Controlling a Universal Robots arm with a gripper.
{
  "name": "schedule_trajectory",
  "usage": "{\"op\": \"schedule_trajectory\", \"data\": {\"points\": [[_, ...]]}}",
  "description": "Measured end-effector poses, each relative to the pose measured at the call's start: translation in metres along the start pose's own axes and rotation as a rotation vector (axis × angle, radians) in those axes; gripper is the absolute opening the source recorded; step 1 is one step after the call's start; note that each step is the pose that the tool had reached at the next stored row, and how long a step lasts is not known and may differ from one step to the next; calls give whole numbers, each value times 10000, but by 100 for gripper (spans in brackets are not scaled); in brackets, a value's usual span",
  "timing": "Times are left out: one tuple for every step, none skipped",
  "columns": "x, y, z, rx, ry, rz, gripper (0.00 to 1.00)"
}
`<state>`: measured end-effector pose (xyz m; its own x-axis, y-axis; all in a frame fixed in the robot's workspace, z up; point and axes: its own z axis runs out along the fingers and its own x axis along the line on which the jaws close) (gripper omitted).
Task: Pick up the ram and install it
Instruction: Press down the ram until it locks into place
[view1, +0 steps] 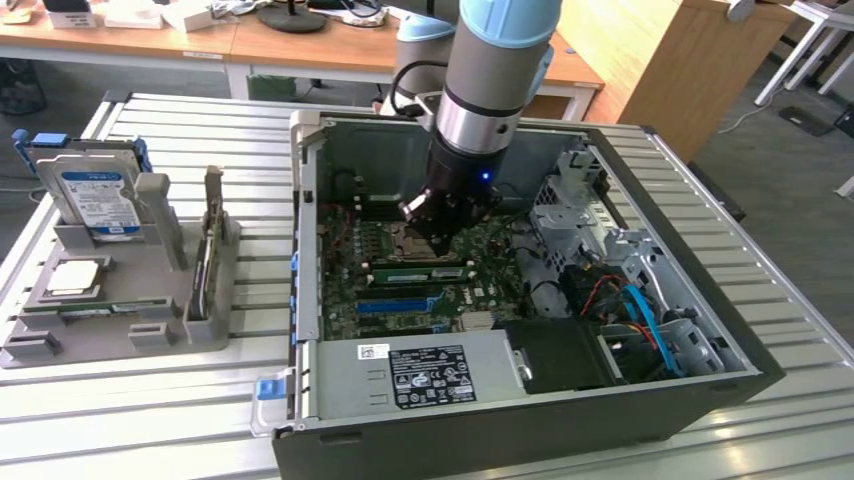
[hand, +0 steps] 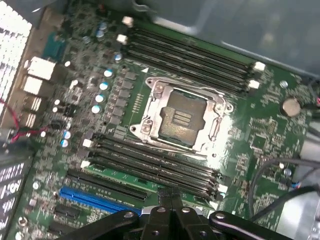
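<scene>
While fingers (hand: 170, 200) (shut) press down, ram (view1: 424, 272) lies beneath — slotted.

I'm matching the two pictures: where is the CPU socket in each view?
Exterior view: CPU socket on the motherboard inside the case, partly under the gripper.
Wrist view: CPU socket between two banks of memory slots.
Shared landmark: the blue expansion slot.

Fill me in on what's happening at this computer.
A robot arm has its gripper down inside the open computer case, over the motherboard beside the empty processor socket. Its fingers are shut and sit right at the memory slots, where a green memory stick lies in place. On the grey rack outside the case wait a hard drive and a processor chip.
</scene>
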<state>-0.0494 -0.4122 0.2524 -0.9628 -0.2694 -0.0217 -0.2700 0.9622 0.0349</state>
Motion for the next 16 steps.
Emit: {"op": "schedule_trajectory", "data": {"points": [[0,0,0,4,-6,168,11],[0,0,0,7,-12,334,11],[0,0,0,12,-17,513,11],[0,0,0,16,-23,680,11],[0,0,0,19,-29,850,11],[0,0,0,23,-35,1018,11],[0,0,0,27,-41,1189,11],[0,0,0,30,-48,1366,11],[0,0,0,34,-53,1538,11],[0,0,0,38,-59,1710,11],[0,0,0,41,-66,1882,11],[0,0,0,44,-72,2059,11],[0,0,0,49,-78,2230,11],[0,0,0,53,-84,2414,11],[0,0,0,56,-90,2587,11],[0,0,1,60,-97,2763,11]]}}
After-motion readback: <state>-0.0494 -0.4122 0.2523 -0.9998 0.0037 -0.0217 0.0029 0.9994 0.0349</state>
